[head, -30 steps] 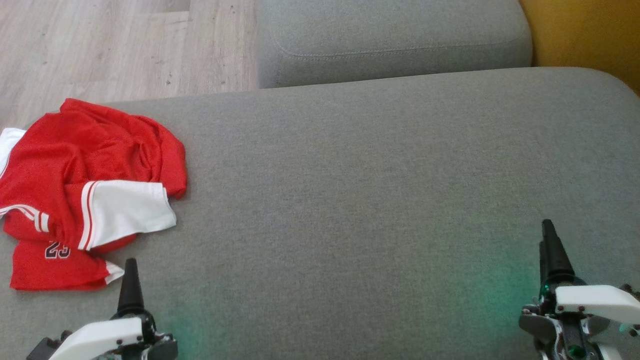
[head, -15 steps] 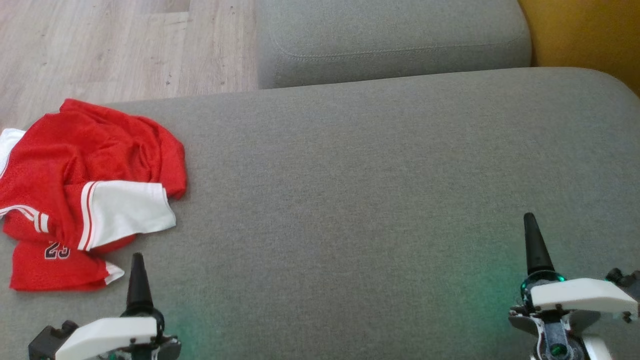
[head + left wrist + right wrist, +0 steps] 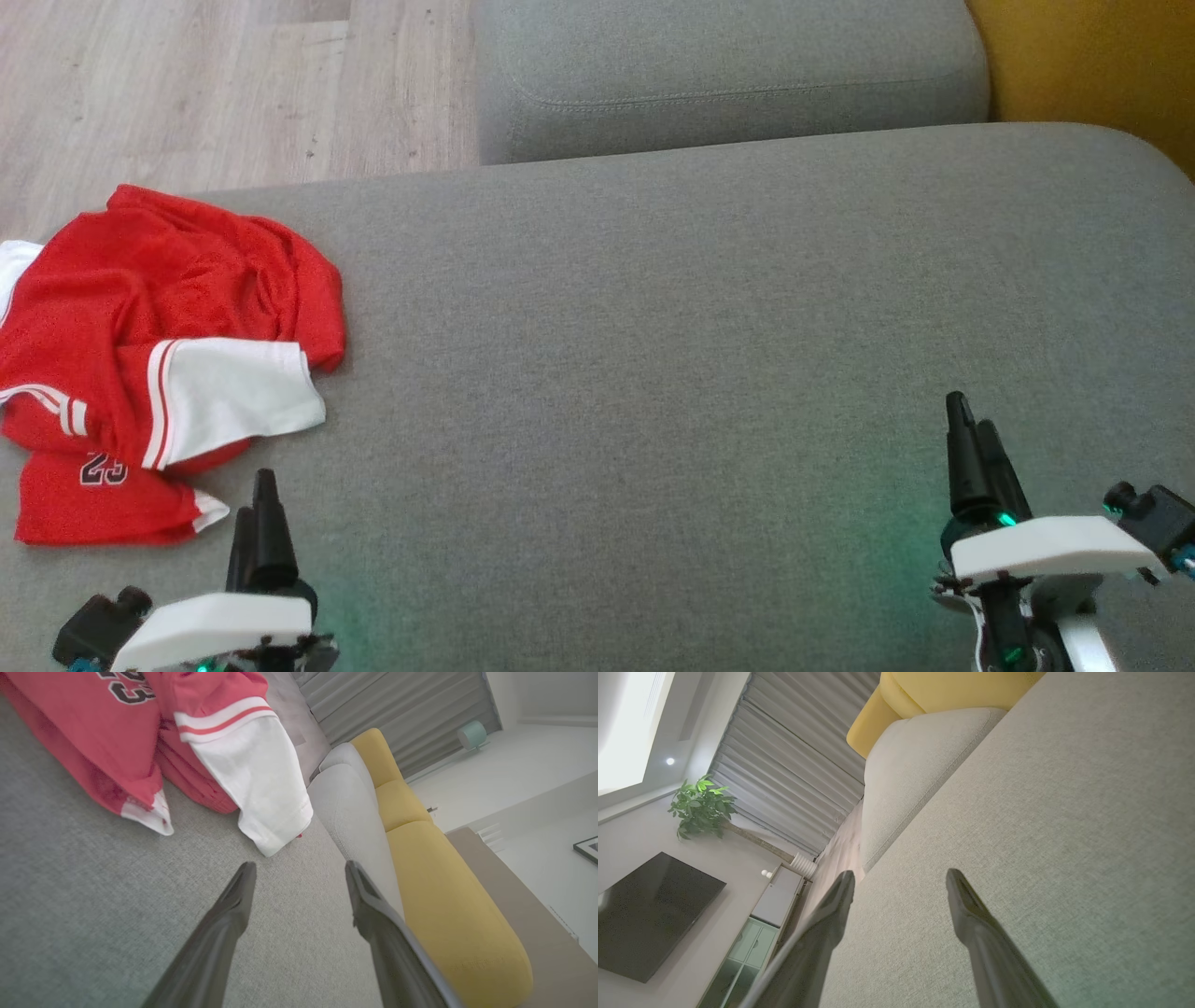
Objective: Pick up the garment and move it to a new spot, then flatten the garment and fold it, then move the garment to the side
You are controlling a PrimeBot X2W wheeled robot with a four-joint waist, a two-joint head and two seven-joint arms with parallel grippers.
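Looks barely begun: not yet lifted, flattened, folded or set aside, with the crumpled red-and-white garment [image 3: 140, 308] heaped at the left edge of the head view on the grey sofa seat [image 3: 653, 327]. Spread wide at lower left, left fingers [image 3: 226, 926] near the white sleeve but clear of the cloth, holding nothing. Likewise spread and empty at lower right, right fingers [image 3: 971, 924] over bare cushion, well apart from the garment.

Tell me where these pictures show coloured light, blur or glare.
Head view: green light tints the grey cushion near the left gripper and the right gripper. Left wrist view: the red shirt looks pale and slightly soft. Right wrist view: the ceiling at upper left is burnt out white.
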